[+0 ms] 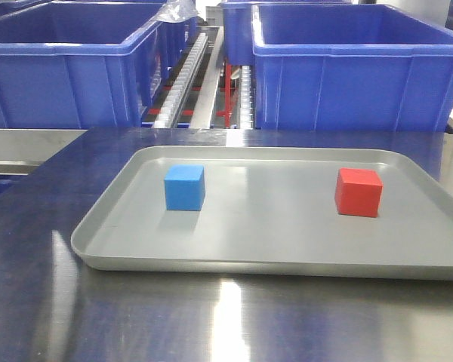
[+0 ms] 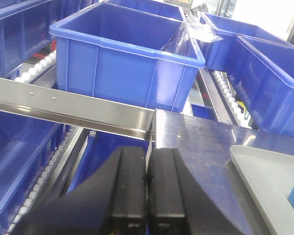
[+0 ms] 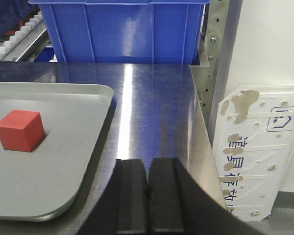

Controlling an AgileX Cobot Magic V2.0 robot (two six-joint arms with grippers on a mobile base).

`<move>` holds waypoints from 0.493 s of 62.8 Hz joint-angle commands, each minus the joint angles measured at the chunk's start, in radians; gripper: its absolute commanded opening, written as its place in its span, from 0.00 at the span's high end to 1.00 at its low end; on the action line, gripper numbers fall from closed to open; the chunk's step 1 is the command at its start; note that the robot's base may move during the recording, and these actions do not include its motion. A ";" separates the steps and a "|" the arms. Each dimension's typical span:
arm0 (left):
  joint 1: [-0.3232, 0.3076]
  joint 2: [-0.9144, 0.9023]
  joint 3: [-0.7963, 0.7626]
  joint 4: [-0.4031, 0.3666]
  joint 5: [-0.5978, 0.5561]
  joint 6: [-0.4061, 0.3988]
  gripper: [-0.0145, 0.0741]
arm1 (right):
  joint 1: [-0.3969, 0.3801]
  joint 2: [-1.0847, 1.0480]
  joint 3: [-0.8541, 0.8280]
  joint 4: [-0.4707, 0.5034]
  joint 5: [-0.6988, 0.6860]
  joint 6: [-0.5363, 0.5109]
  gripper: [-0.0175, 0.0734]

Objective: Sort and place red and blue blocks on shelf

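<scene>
A worn white panel beside the counter carries Chinese characters. The blue block and the red block sit well apart on the grey tray. The left hand and the right hand are pressed closed and empty. The blue block lies right of the left hand, the red block left of the right hand. The shelf rail fronts dark-blue crates.

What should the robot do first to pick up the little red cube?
Probably open the right gripper first: its jaws are pressed shut above the shiny steel tabletop beside the shallow grey tray, and the small matte red cube sits free on that tray, to the gripper's left.
</scene>
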 commanded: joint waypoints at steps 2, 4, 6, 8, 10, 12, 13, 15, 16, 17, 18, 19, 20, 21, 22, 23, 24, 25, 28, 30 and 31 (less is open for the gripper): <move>0.000 -0.018 0.029 -0.005 -0.094 0.000 0.70 | -0.002 -0.017 0.000 -0.011 -0.083 -0.009 0.76; 0.000 -0.018 0.029 -0.005 -0.094 0.000 0.70 | -0.002 -0.017 0.000 -0.011 -0.086 -0.009 0.76; 0.000 -0.018 0.029 -0.005 -0.094 0.000 0.70 | -0.002 -0.017 0.000 -0.011 -0.087 -0.009 0.76; 0.000 -0.018 0.029 -0.005 -0.094 0.000 0.70 | -0.002 -0.017 0.000 -0.011 -0.090 -0.009 0.76; 0.000 -0.018 0.029 -0.005 -0.094 0.000 0.70 | -0.002 -0.017 0.000 -0.011 -0.095 -0.009 0.76; 0.000 -0.018 0.029 -0.005 -0.094 0.000 0.70 | -0.002 -0.017 0.000 -0.011 -0.100 -0.009 0.76; 0.000 -0.018 0.029 -0.005 -0.094 0.000 0.70 | -0.002 -0.017 0.000 -0.011 -0.101 -0.009 0.76; 0.000 -0.018 0.029 -0.005 -0.094 0.000 0.70 | -0.002 -0.017 0.000 -0.011 -0.102 -0.009 0.76; 0.000 -0.018 0.029 -0.005 -0.094 0.000 0.70 | -0.002 -0.017 0.000 -0.011 -0.102 -0.009 0.76; 0.000 -0.018 0.029 -0.005 -0.094 0.000 0.70 | -0.002 -0.017 0.000 -0.011 -0.102 -0.009 0.76; 0.000 -0.018 0.029 -0.005 -0.094 0.000 0.70 | -0.002 -0.017 0.000 -0.011 -0.102 -0.009 0.76; 0.000 -0.018 0.029 -0.005 -0.094 0.000 0.70 | -0.002 -0.017 0.000 -0.011 -0.102 -0.009 0.76; 0.000 -0.018 0.029 -0.005 -0.094 0.000 0.70 | -0.002 -0.017 0.000 -0.011 -0.102 -0.009 0.76; 0.000 -0.018 0.029 -0.005 -0.094 0.000 0.70 | -0.002 -0.017 0.000 -0.011 -0.102 -0.009 0.76; 0.000 -0.018 0.029 -0.005 -0.094 0.000 0.70 | -0.002 -0.017 0.000 -0.011 -0.102 -0.009 0.76; 0.000 -0.018 0.029 -0.005 -0.094 0.000 0.70 | -0.002 -0.017 0.000 -0.011 -0.102 -0.009 0.76; 0.000 -0.018 0.029 -0.005 -0.094 0.000 0.70 | -0.002 -0.017 0.000 -0.011 -0.102 -0.009 0.76; 0.000 -0.018 0.029 -0.005 -0.094 0.000 0.70 | -0.002 -0.017 0.000 -0.011 -0.102 -0.009 0.76; 0.000 -0.018 0.029 -0.005 -0.094 0.000 0.70 | -0.002 -0.017 0.000 -0.011 -0.102 -0.009 0.76; 0.000 -0.018 0.029 -0.005 -0.094 0.000 0.70 | -0.002 -0.017 0.000 -0.011 -0.102 -0.009 0.76; 0.000 -0.018 0.029 -0.005 -0.094 0.000 0.70 | -0.002 -0.017 0.000 -0.011 -0.104 -0.009 0.76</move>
